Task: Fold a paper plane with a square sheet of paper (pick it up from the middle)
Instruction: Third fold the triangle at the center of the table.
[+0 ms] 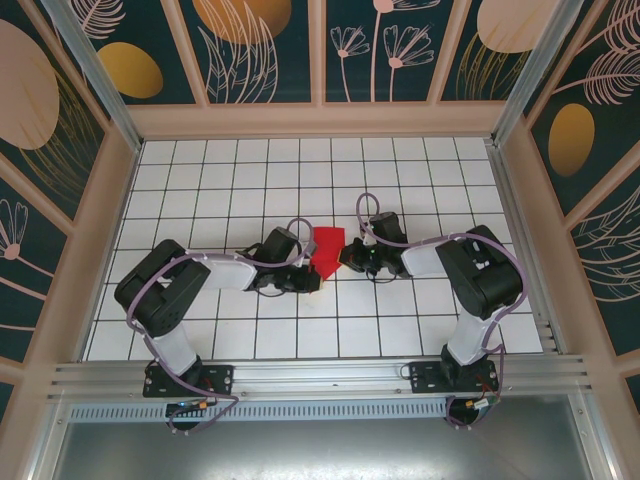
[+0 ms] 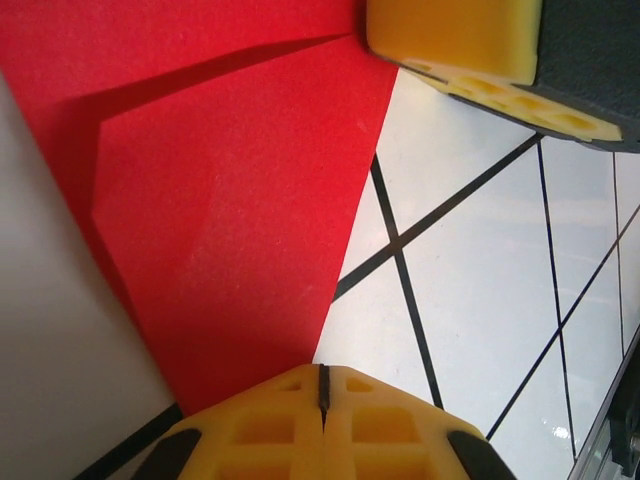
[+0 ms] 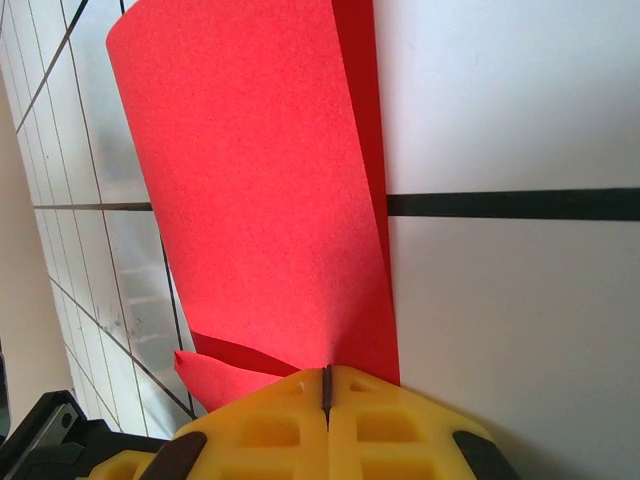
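Status: folding is under way, not finished. The paper (image 1: 326,246) is no longer a flat square. From above it reads as a small layered red shape, blocky at 12 o'clock and narrowing to a point at about 6 o'clock. No spread wings are visible, so I judge this a middle stage. The nose and the centre fold are in; the wings are still to come.

Location: the paper sits at the middle of the tiled surface (image 1: 200,190), between the two arms.

Left fingers (image 1: 308,280): at the paper's 7 o'clock. In the wrist view the left fingers (image 2: 300,405) are pressed together, and the red point runs straight into the seam between them. I read this as a pinch on the tip.

Right fingers (image 1: 350,258): at the paper's 3 o'clock. In their own view the right fingers (image 3: 305,410) are also pressed together on a red edge, so both arms grip the paper. A yellow pad of the right fingers also shows at 1 o'clock in the left wrist view.

Appearance: bright red, matt, thin. The left wrist view shows one flap lying over another, with a crisp diagonal edge and a shadow under it. The right wrist view shows the sheet bowed upward rather than flat, a second layer along its 3 o'clock edge, and a small loose corner at 8 o'clock. The layers are not yet pressed down.
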Tool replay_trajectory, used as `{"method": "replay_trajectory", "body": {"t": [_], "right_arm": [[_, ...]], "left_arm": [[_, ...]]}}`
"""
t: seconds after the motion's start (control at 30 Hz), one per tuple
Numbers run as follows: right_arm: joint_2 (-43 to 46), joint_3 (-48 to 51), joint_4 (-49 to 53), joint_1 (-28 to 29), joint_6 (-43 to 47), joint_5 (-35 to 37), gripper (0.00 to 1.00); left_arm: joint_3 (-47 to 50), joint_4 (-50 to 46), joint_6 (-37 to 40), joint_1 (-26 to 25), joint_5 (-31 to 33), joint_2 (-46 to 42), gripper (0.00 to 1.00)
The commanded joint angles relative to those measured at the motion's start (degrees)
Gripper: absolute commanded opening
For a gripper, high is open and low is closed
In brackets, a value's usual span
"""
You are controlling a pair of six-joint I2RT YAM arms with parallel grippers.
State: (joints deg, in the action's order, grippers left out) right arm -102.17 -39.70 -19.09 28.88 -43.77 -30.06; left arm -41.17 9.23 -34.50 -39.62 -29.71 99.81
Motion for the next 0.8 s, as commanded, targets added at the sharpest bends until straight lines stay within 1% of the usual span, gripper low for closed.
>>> {"method": "replay_trajectory", "body": {"t": [0.0,0.17,0.23,0.43,0.5,0.6,0.67,0.77], "right_arm": [[-3.94,0.92,6.92,0.03,2.13,7.96,0.0],[-3.62,1.12,7.23,-0.01,2.23,8.34,0.0],[-3.6,1.16,7.2,0.03,2.24,8.27,0.0],[-3.52,1.03,7.14,0.06,2.15,8.05,0.0],[-3.4,1.03,7.1,0.03,1.94,7.97,0.0],[-3.0,1.02,6.85,0.04,1.7,7.79,0.0],[-2.94,0.88,6.63,0.02,1.29,7.7,0.0],[-2.8,0.35,6.11,0.03,0.63,7.03,0.0]], "left_arm": [[2.66,-8.59,1.85,0.49,0.62,-0.81,0.07],[3.2,-11.42,3.36,0.42,0.21,-1.28,0.07],[3.62,-12.68,3.68,0.44,0.48,-3.42,0.07],[4.52,-15.9,3.59,0.46,4.37,-6.56,0.06],[4.18,-15.93,2.84,0.55,4.8,-8.34,0.06],[3.4,-13.11,0.97,0.53,3.71,-12.44,0.08],[2.83,-9.0,-1.39,0.51,3.41,-14.99,0.09],[1.15,-4.38,-3.32,0.58,4.04,-15.0,0.12]]}}
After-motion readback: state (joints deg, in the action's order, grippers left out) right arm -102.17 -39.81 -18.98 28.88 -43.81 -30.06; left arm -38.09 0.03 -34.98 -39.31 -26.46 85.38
